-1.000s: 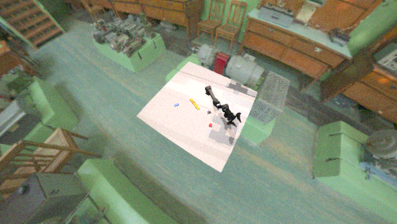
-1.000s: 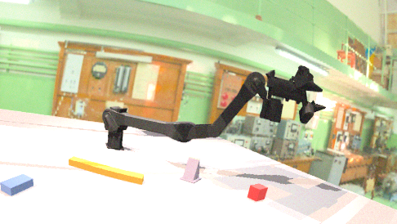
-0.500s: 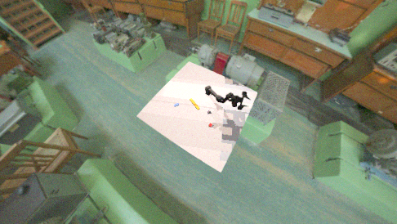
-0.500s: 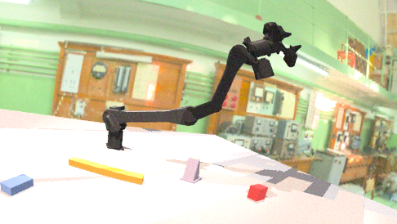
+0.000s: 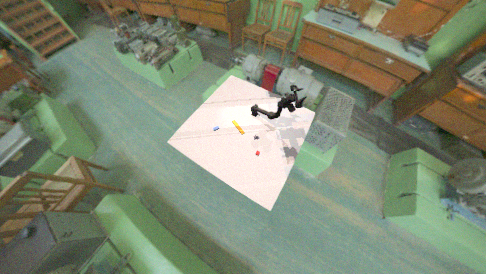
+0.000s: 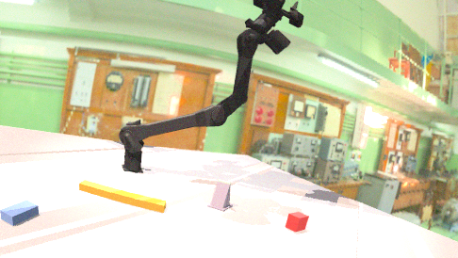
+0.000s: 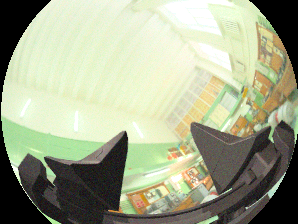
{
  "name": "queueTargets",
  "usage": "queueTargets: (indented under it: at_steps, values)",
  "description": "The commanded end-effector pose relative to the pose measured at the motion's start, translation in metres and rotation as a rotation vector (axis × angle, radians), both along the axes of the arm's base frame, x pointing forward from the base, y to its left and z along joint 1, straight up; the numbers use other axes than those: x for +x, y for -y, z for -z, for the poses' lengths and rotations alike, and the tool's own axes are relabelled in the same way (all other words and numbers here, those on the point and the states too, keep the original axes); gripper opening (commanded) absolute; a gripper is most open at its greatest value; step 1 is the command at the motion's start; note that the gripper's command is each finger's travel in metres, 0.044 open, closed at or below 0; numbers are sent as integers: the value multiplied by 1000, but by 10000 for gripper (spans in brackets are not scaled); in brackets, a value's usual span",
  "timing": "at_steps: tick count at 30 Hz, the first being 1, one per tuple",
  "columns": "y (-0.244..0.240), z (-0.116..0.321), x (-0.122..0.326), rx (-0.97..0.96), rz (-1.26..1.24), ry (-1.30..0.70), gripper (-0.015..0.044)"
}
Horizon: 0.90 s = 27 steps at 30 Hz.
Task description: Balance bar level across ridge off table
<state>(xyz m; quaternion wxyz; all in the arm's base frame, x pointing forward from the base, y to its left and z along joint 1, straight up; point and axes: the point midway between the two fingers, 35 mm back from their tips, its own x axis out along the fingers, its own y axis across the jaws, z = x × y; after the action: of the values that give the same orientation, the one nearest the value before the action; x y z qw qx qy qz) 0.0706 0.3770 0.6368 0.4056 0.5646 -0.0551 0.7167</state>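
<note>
Arm raised high, tool (image 7: 158, 151) open, empty

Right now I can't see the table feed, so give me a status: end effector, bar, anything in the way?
End effector open, empty, raised high above the table. Yellow bar flat on the table, not on the ridge. Blue block and red cube lie off to the sides.
</note>
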Motion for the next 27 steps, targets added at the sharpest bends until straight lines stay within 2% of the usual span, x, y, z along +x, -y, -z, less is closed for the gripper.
queueTargets:
  at_steps: [1,13,21,27]
  values:
    - [59,-34,-34,171,-83,13,315]
    - [228,-77,-85,601,-292,25,315]
    - [330,-76,-90,857,-408,17,315]
    - [411,-58,-82,1075,-516,1,315]
